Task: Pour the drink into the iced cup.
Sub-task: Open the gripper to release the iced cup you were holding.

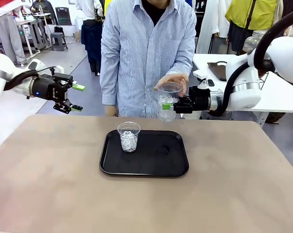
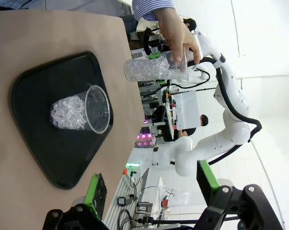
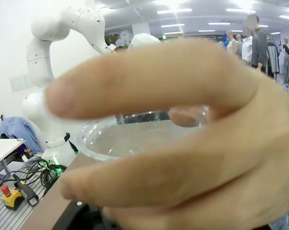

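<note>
Standing on a black tray (image 1: 175, 167) at the centre of the table (image 1: 49, 184), a clear cup (image 1: 129, 137) is upright and part-filled with ice. It sits toward 10 o'clock of the tray's middle, inside the rim. The left wrist view confirms the same cup (image 2: 79, 115) seated on the tray (image 2: 63, 158).

A second cup (image 1: 167, 103), also clear and carrying ice, is in the air at 1 o'clock of the tray, over the table's far edge. A person in a striped shirt (image 1: 146, 48) holds it from above, with a hand (image 1: 174, 81) spread over the rim. In the left wrist view the hand (image 2: 175, 33) clasps the rim end of the second cup (image 2: 154, 69). In the right wrist view the hand (image 3: 182, 158) is close to the lens, its fingers curled round the rim of the second cup (image 3: 134, 139).

The right gripper (image 1: 168, 106) comes in from 3 o'clock, level with the second cup's lower half. One green pad (image 1: 166, 106) appears to lie against the cup wall. The jaws are clamped on that cup.

The left gripper (image 1: 74, 97) hangs in the air at 10 o'clock of the tray, well apart from it, beyond the table's far left edge. Its jaws are released and spread, with nothing between the green pads (image 1: 78, 87). The left wrist view shows the same gripper (image 2: 151, 187) spread wide and aimed toward the tray
</note>
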Motion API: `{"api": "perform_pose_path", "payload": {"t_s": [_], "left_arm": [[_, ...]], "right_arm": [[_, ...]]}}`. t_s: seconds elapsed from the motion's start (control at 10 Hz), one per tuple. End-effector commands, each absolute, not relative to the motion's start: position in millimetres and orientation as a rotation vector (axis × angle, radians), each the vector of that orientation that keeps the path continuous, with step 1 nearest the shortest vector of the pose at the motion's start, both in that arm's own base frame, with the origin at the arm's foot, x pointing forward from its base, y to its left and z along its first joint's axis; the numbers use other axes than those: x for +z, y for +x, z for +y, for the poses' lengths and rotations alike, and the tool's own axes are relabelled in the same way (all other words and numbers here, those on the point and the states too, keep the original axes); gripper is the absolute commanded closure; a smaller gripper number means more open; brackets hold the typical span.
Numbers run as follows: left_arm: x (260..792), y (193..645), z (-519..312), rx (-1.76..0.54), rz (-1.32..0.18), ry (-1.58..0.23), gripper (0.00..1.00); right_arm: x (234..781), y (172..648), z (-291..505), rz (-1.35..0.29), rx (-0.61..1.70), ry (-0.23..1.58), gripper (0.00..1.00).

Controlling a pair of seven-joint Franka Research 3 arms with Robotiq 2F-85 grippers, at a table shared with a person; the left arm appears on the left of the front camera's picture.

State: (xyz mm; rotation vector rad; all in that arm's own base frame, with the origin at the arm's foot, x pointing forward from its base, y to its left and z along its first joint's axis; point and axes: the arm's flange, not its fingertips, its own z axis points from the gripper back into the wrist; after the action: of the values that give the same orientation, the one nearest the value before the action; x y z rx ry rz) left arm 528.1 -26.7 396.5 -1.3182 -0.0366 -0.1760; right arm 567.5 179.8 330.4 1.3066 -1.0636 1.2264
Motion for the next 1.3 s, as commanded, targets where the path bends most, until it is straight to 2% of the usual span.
{"api": "perform_pose_path", "payload": {"t_s": [0.0,1.2], "left_arm": [[398.0,527.6,-26.4,-0.181,-0.038,-1.317,0.0],[398.0,527.6,-26.4,-0.181,-0.038,-1.317,0.0]], "right_arm": [[335.4,566.8,180.6,-1.073,1.227,1.306,0.36],[335.4,566.8,180.6,-1.073,1.227,1.306,0.36]]}}
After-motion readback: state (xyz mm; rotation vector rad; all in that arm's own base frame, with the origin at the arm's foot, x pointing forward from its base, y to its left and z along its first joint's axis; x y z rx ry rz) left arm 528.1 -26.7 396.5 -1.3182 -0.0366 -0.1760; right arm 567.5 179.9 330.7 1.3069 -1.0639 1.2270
